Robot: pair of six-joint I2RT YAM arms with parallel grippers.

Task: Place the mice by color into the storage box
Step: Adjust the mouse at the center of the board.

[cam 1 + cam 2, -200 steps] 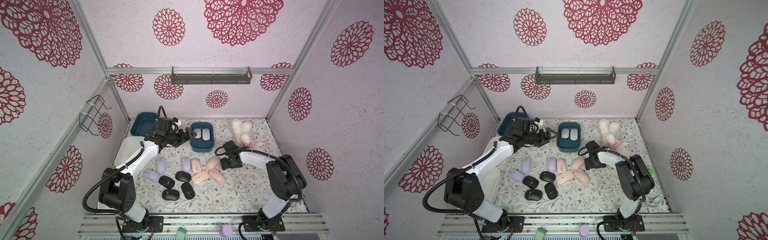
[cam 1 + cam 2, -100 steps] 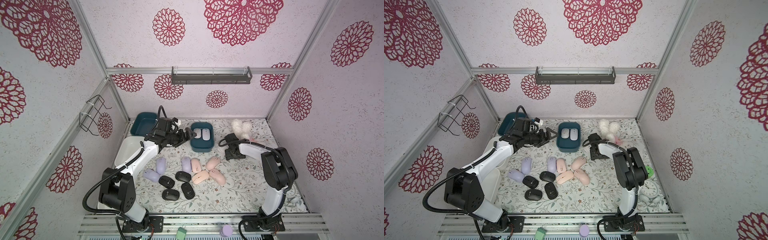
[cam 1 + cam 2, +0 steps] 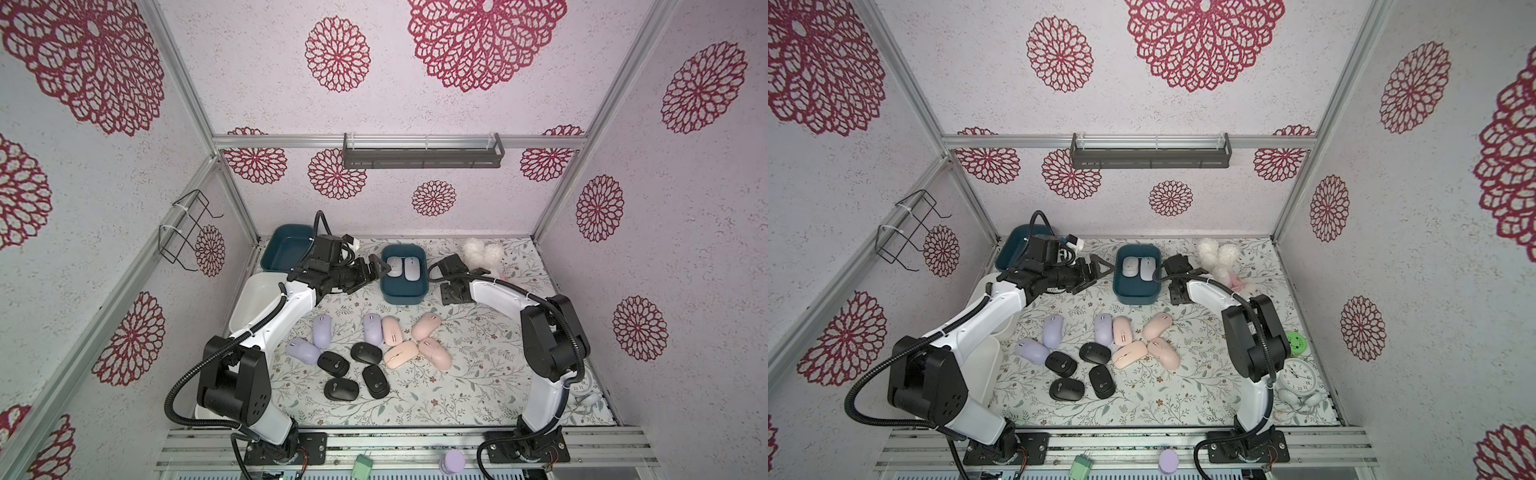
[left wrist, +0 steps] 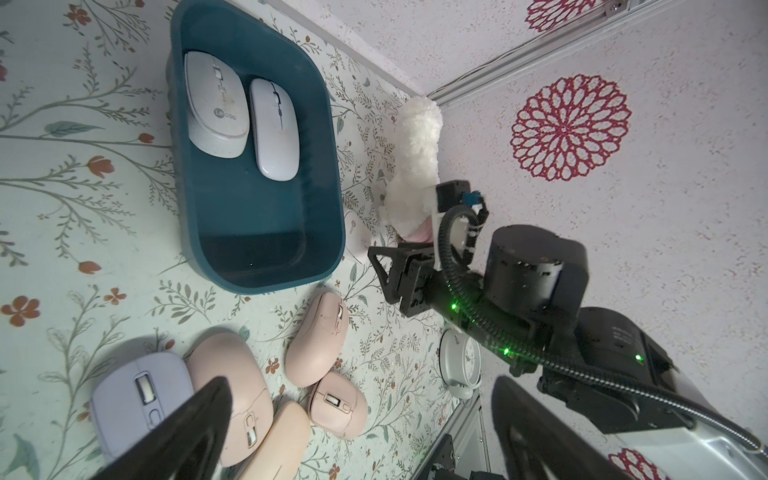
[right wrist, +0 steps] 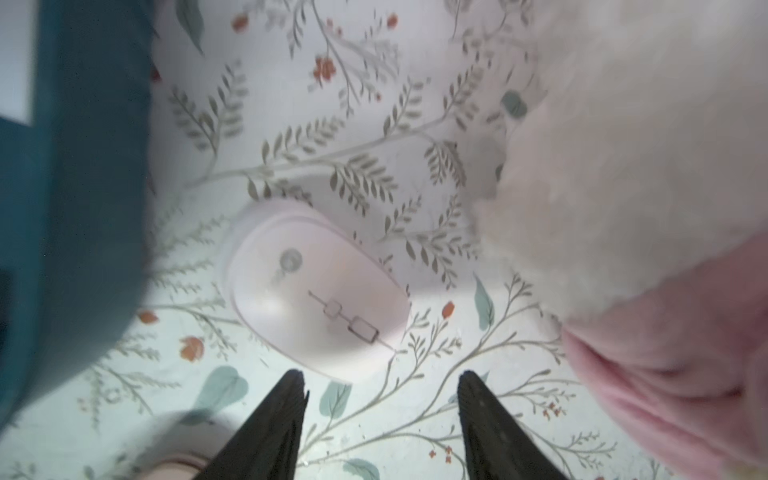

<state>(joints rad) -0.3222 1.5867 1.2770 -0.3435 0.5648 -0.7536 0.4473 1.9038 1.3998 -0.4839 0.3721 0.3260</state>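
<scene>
The teal storage box (image 3: 405, 297) stands at the back centre with two white mice (image 3: 394, 266) (image 3: 411, 268) in its far end. My left gripper (image 3: 376, 272) hovers wide open at the box's left rim, holding nothing (image 4: 361, 380). A third white mouse (image 5: 316, 291) lies on the mat between the box wall (image 5: 83, 166) and the plush toy (image 5: 623, 145). My right gripper (image 5: 382, 376) is open just short of that mouse, nothing between its fingers. In both top views the right wrist (image 3: 452, 286) hides this mouse. Three lilac mice (image 3: 322, 330), several peach-pink mice (image 3: 426, 326) and several black mice (image 3: 365, 352) lie mid-mat.
A second teal bin (image 3: 286, 251) sits in the back left corner and a white bin (image 3: 257, 299) lies under my left arm. The white plush toy (image 3: 482, 253) is at the back right. An alarm clock (image 3: 1300, 374) and a green disc (image 3: 1296, 343) lie beside my right arm.
My right arm has swung back from beside the peach-pink mice into the gap between box and plush, and its jaws have narrowed. The left arm has not moved.
</scene>
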